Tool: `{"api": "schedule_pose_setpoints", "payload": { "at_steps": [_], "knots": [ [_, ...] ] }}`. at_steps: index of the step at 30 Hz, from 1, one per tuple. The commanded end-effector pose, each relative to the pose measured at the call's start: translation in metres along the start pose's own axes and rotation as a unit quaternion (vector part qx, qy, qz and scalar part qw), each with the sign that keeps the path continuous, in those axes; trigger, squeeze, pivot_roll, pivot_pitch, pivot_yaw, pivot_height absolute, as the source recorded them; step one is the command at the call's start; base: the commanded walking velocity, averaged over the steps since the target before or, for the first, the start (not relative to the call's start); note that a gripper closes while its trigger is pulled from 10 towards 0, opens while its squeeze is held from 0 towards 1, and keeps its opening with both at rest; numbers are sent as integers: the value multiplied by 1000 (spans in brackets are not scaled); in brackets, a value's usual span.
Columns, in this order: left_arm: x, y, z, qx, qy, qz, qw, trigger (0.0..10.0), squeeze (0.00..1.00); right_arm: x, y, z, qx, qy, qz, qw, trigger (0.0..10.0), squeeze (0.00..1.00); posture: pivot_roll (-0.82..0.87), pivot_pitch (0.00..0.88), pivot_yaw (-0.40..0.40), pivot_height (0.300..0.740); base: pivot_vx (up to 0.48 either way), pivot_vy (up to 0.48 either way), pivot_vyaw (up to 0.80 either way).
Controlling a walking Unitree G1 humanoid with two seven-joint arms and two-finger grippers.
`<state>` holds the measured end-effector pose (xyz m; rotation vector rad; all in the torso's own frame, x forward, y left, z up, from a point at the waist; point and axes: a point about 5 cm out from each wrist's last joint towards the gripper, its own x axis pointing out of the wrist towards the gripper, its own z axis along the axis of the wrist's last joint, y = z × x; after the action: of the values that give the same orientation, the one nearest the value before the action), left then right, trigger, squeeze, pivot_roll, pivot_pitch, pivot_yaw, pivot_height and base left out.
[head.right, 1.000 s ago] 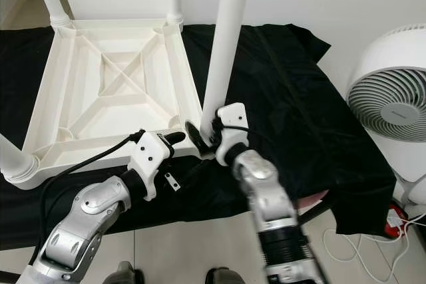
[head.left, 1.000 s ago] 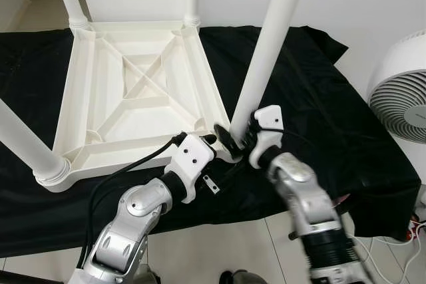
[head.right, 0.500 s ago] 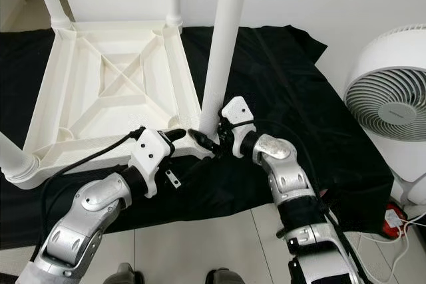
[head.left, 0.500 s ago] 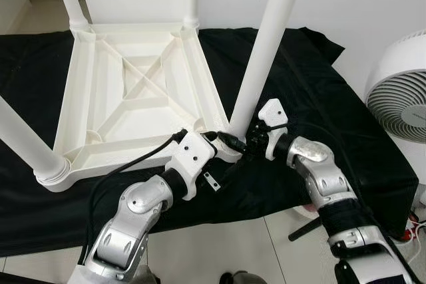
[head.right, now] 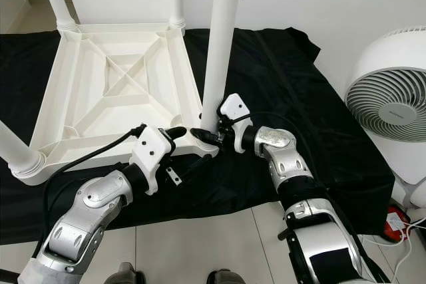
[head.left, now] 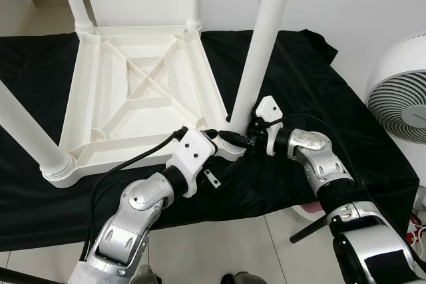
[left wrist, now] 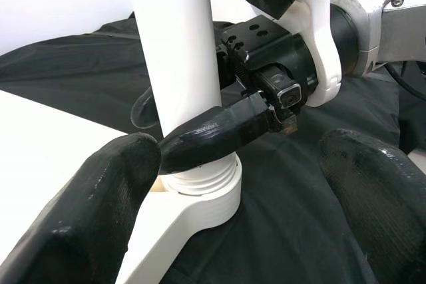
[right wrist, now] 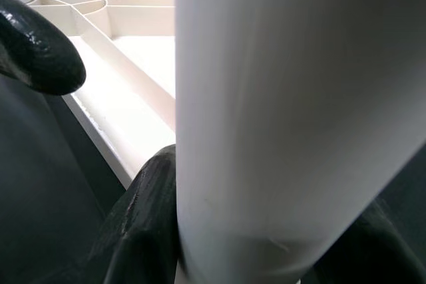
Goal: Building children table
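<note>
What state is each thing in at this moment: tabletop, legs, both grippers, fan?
tabletop: upside down on the black cloth.
near-right leg: upright in its corner socket, gripped near its base.
other three legs: upright in their corners.
right gripper: shut on the near-right leg.
left gripper: open, beside that corner.
fan: standing on the floor; running or not, cannot tell.

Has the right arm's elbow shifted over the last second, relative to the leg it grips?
Yes. The right claw stays on the table leg, while its forearm swung outward toward the fan.
</note>
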<state>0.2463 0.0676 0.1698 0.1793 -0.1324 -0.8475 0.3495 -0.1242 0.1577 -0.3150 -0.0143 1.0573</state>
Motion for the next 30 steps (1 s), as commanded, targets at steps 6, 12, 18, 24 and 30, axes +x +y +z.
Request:
{"api": "schedule_pose_setpoints", "payload": {
  "at_steps": [6, 12, 18, 24, 30],
  "knots": [
    [1, 2, 0, 5, 1, 20, 1000, 10000, 0, -6, 6, -8, 0, 5, -15, 1000, 10000, 0, -23, 59, -33, 740, 0, 0, 0],
    [1, 0, 0, 2, 1, 19, 1000, 10000, 0, 3, 17, -3, 10, -14, -91, 996, 10000, 0, -29, 69, -32, 740, 0, 0, 0],
    [2, 1, 0, 1, 1, 19, 1000, 10000, 0, 8, 22, -1, 66, -20, -208, 976, 10000, 0, -30, 71, -30, 740, 0, 0, 0],
    [1, 1, -1, 1, 1, 20, 1000, 10000, 0, 10, 28, -1, 106, -24, -287, 952, 10000, 0, -30, 71, -31, 740, 0, 0, 0],
    [1, 2, 0, 1, 1, 24, 1000, 10000, 0, 23, 47, 5, 151, -31, -386, 910, 10000, 0, -15, 69, -44, 740, 0, 0, 0]
  ]
}}
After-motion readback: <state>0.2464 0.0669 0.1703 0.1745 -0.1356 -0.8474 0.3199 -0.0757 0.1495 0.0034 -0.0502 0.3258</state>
